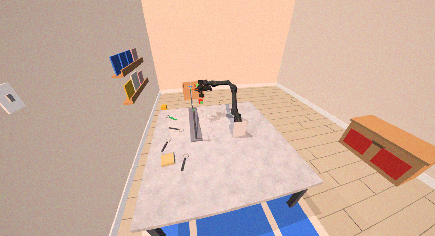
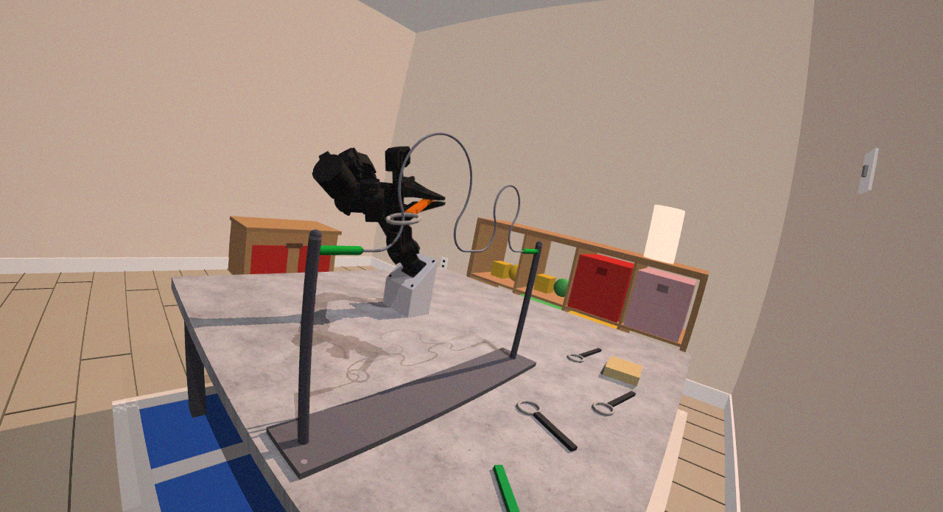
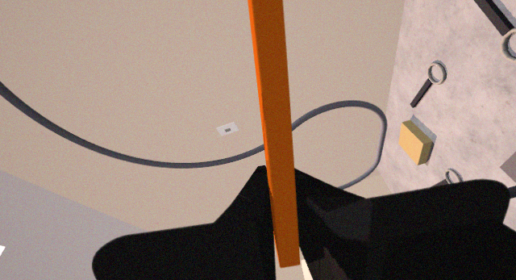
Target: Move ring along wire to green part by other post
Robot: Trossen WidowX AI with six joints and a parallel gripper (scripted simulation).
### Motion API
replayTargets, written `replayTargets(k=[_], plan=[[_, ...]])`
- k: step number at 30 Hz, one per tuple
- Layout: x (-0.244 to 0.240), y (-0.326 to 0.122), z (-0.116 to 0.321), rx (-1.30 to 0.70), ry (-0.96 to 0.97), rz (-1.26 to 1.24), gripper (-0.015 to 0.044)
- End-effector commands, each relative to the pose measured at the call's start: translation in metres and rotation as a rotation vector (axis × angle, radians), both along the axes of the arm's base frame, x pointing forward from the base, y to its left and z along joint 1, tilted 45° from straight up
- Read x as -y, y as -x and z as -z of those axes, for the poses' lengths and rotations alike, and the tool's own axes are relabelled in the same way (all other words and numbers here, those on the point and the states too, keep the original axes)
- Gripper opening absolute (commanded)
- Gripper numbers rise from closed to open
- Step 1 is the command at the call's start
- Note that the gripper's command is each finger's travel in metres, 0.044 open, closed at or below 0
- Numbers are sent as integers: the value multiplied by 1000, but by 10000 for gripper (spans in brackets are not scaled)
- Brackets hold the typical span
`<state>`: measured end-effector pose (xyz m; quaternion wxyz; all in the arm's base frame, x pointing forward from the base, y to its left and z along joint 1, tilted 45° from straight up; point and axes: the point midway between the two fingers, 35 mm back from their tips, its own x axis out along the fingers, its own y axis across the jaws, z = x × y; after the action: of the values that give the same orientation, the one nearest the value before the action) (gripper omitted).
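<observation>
One claw (image 1: 195,89) (image 2: 443,201) (image 3: 271,172), nipped shut on the orange handle (image 1: 194,89) (image 2: 419,207) (image 3: 278,123); ring (image 2: 404,222) around the grey wire (image 2: 471,172) (image 3: 173,165), left of centre in the exterior view, seemingly clear. Climb gently now, keeping wire centred, tilting with each bend!

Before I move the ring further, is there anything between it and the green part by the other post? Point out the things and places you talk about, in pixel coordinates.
Only the grey wire (image 2: 470,179) itself: from the ring (image 2: 389,220), two tall loops with a dip between. No other obstacle is visible.

Marbled matt tabletop (image 1: 231,161) (image 2: 461,390) (image 3: 455,14), wood-look plank floor (image 1: 331,161) (image 2: 65,337), smooth metallic-looking wire (image 2: 471,179) (image 3: 177,165).
</observation>
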<state>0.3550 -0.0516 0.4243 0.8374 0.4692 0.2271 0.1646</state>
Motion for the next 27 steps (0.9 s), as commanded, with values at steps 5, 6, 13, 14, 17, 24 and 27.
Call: replayTargets(k=[5, 6, 13, 14, 17, 24, 27], plan=[[-8, 2, -16, 2, -79, -8, -150], [-9, 2, -17, 1, -86, -8, -150], [-11, 2, -23, -2, -115, -9, -150], [-11, 2, -23, -2, -118, -9, -150], [-12, 3, -25, -4, -128, -9, -150], [-13, 3, -30, -6, -140, -9, -150], [-14, 3, -32, -7, -145, -9, -150]])
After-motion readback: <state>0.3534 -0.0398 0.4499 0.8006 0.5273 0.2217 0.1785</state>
